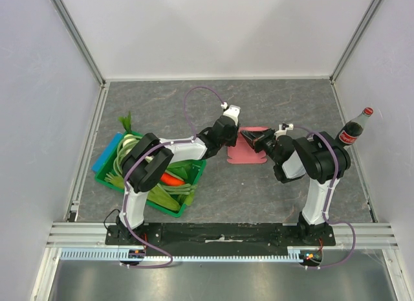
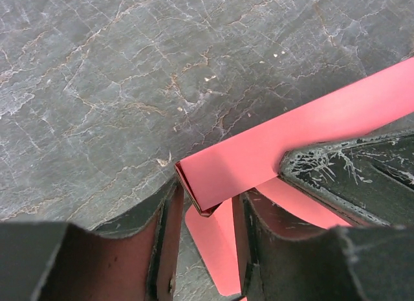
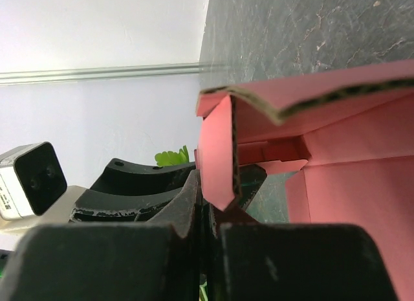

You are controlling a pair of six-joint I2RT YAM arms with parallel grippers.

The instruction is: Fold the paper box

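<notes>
The pink paper box (image 1: 249, 152) lies partly folded on the grey table between the two arms. My left gripper (image 1: 231, 136) is at its left edge. In the left wrist view the left gripper (image 2: 207, 213) is open, its two fingers either side of the end of a folded pink wall (image 2: 259, 155), with a flat flap (image 2: 217, 249) below. My right gripper (image 1: 253, 141) reaches over the box from the right to its back left part. In the right wrist view the right gripper (image 3: 217, 207) is shut on an upright pink flap (image 3: 217, 152); the box's inside (image 3: 349, 184) shows to the right.
A green crate (image 1: 103, 173) of vegetables, with an orange carrot (image 1: 172, 179), stands at the left beside the left arm. A cola bottle (image 1: 354, 129) stands at the right wall. White walls and metal rails enclose the table (image 1: 284, 100).
</notes>
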